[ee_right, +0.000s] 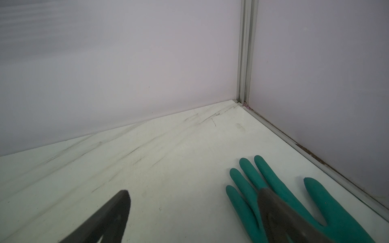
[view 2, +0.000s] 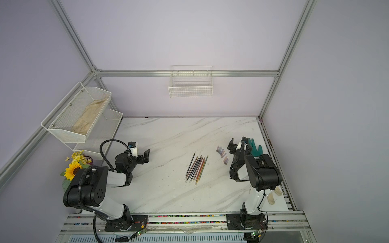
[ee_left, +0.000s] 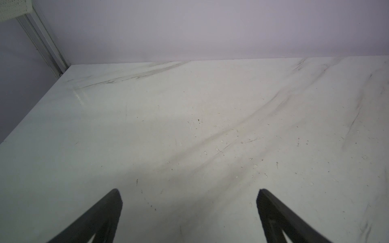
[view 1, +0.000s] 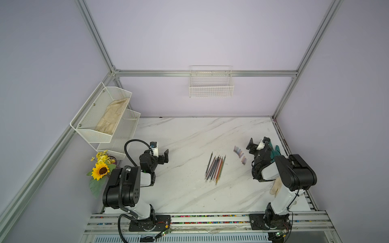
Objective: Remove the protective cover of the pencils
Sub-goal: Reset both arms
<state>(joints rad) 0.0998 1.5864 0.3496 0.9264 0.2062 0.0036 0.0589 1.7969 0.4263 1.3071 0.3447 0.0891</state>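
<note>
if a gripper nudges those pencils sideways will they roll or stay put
The pencils are thin, straight sticks lying side by side on the smooth table, so they would probably roll and fan apart. They look stiff and light, so one likely lifts without bending.

Both top views look down on whole table (view 1: 189, 136) fr high front; wrist cams low, close, facing back wall (ee_left: 210, 31).

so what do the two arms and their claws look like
Both arms are chunky black joint housings joined by white links: left arm, right arm. A black corrugated hose loops over the left one. The left claw and right claw are flat, black and tapered.
</note>
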